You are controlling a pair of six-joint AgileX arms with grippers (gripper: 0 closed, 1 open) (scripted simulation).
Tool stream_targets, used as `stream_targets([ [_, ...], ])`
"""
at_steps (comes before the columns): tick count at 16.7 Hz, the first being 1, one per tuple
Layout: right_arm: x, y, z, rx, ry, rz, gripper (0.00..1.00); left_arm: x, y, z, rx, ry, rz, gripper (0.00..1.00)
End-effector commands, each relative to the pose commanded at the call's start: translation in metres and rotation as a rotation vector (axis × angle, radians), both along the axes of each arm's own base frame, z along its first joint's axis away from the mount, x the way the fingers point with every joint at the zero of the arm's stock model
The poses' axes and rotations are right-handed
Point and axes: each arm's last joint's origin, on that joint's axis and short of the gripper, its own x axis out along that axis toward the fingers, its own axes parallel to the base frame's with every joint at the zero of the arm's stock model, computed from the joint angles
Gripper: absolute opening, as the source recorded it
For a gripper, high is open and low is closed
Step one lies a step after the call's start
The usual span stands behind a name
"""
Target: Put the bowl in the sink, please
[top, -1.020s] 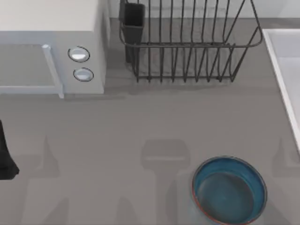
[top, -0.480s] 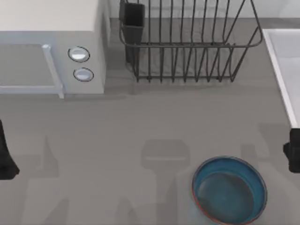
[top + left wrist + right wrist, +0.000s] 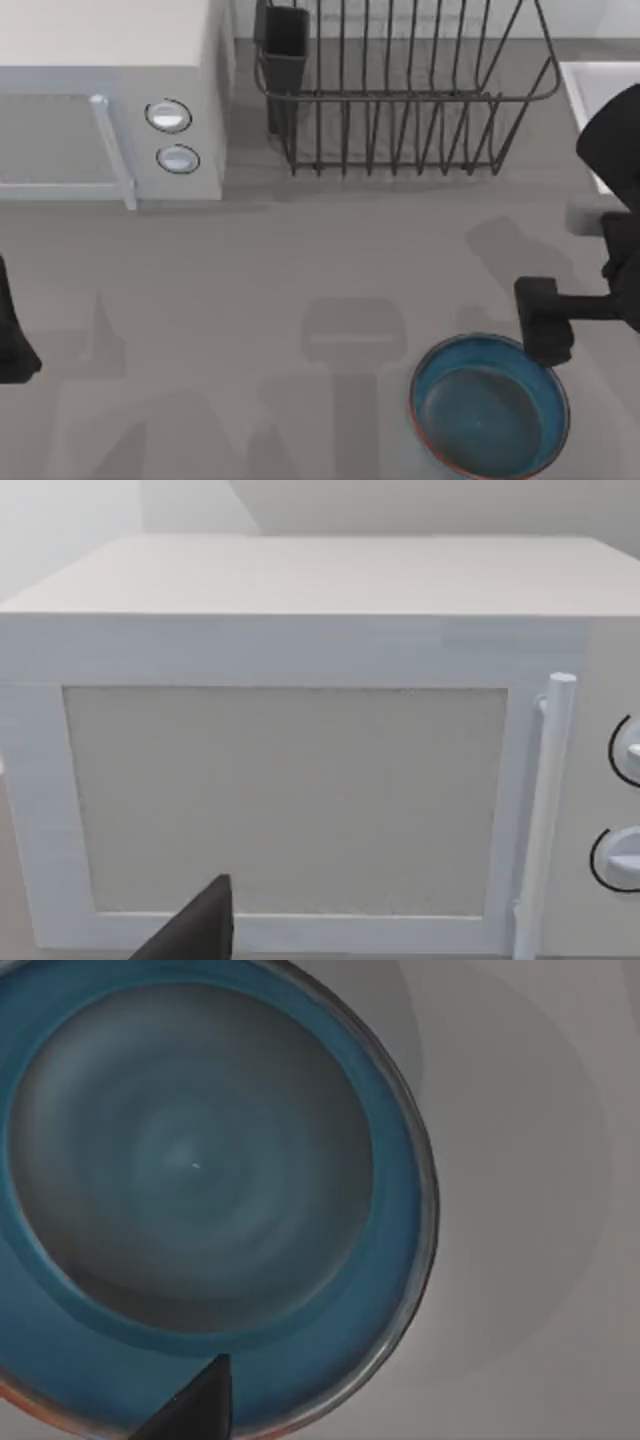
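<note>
The teal-blue bowl [image 3: 488,408] with its reddish-brown rim stands upright on the grey counter at the front right. In the right wrist view the bowl [image 3: 200,1180] lies directly below the camera, and nothing is inside it. My right gripper [image 3: 545,322] reaches in from the right edge and hovers over the bowl's far right rim. A strip of the pale sink [image 3: 588,85] shows at the back right, partly covered by my right arm. At the left edge, my left gripper [image 3: 12,345] is parked, facing the microwave.
A white microwave [image 3: 110,100] fills the back left, its door [image 3: 290,800] shut. The dark wire dish rack [image 3: 400,95] with a black cutlery cup [image 3: 285,45] stands at the back centre, left of the sink. Open grey counter [image 3: 300,300] lies between microwave and bowl.
My right arm has come in from the right edge and moved left until its gripper is above the bowl's far right rim. The bowl and my left arm have not moved.
</note>
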Motion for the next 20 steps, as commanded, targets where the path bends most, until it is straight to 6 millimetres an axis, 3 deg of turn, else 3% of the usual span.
stream_targets([
  [3, 0.007, 0.011, -0.001, -0.032, 0.051, 0.000, 1.00, 0.000, 0.000, 0.000, 0.000, 0.000, 0.000, 1.00],
  [9, 0.007, 0.010, -0.005, -0.033, 0.054, -0.002, 1.00, 0.000, 0.000, 0.000, 0.000, 0.000, 0.000, 1.00],
  [12, 0.010, 0.012, -0.030, -0.033, 0.054, 0.000, 1.00, 0.000, 0.000, 0.000, 0.000, 0.000, 0.000, 1.00],
  [17, 0.010, 0.013, -0.086, -0.028, 0.046, 0.000, 1.00, 0.000, 0.000, 0.000, 0.000, 0.000, 0.000, 1.00],
  [20, 0.007, 0.011, -0.101, -0.033, 0.053, 0.000, 1.00, 0.000, 0.000, 0.000, 0.000, 0.000, 0.000, 1.00],
])
